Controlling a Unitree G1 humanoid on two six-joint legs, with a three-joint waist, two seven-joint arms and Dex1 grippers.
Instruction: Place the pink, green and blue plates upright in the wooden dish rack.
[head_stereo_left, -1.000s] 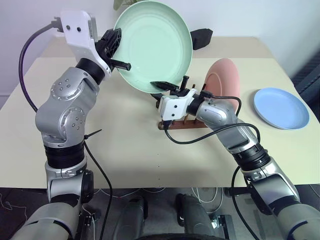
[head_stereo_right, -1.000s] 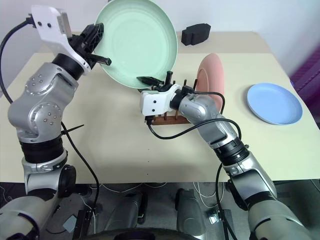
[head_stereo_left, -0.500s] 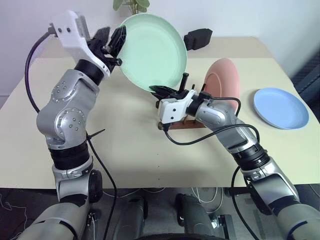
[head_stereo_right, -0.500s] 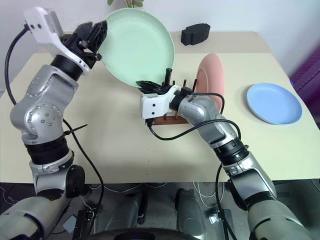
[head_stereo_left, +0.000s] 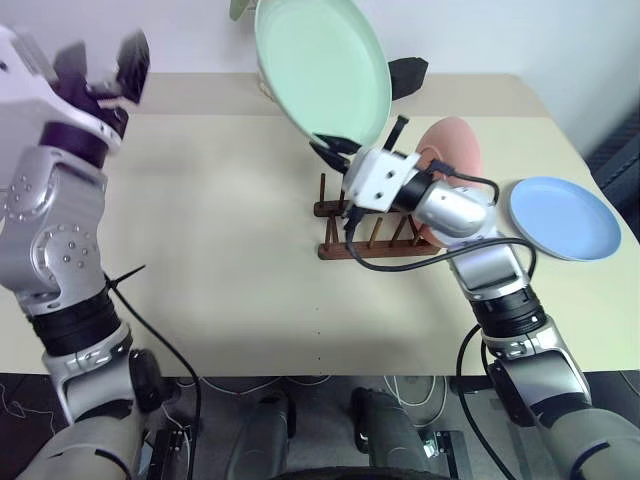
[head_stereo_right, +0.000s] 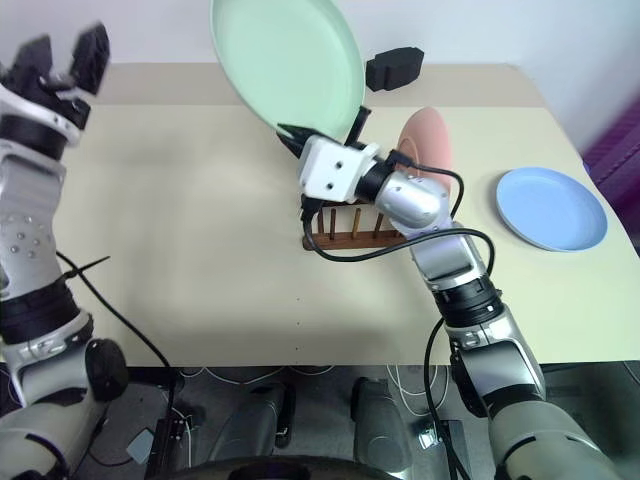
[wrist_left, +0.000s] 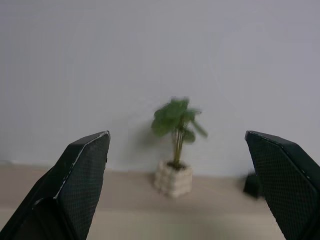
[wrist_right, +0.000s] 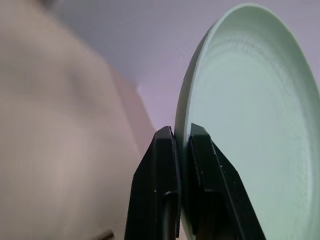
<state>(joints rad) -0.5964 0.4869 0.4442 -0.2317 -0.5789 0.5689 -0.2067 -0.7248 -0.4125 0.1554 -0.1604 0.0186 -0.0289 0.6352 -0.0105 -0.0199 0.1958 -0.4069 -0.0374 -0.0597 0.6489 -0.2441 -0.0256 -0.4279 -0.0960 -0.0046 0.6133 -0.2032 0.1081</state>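
Observation:
The green plate (head_stereo_left: 322, 68) is held up on edge above the table, over the left end of the wooden dish rack (head_stereo_left: 366, 236). My right gripper (head_stereo_left: 338, 152) is shut on its lower rim, and the right wrist view shows both fingers (wrist_right: 162, 165) pinching that rim. The pink plate (head_stereo_left: 457, 146) stands upright at the rack's right end, partly behind my right arm. Right of the rack, the blue plate (head_stereo_left: 563, 216) lies flat on the table. My left gripper (head_stereo_left: 103, 60) hangs open at the far left, well away from the green plate, with nothing between its fingers (wrist_left: 82, 170).
A black object (head_stereo_left: 409, 72) sits at the back of the beige table (head_stereo_left: 200, 320), behind the green plate. A small potted plant (wrist_left: 175, 145) stands by the back wall. Black cables run along both arms.
My left gripper has opened, let go of the green plate and swung away to the left. The right gripper has lifted the plate and turned it more edge-on over the rack.

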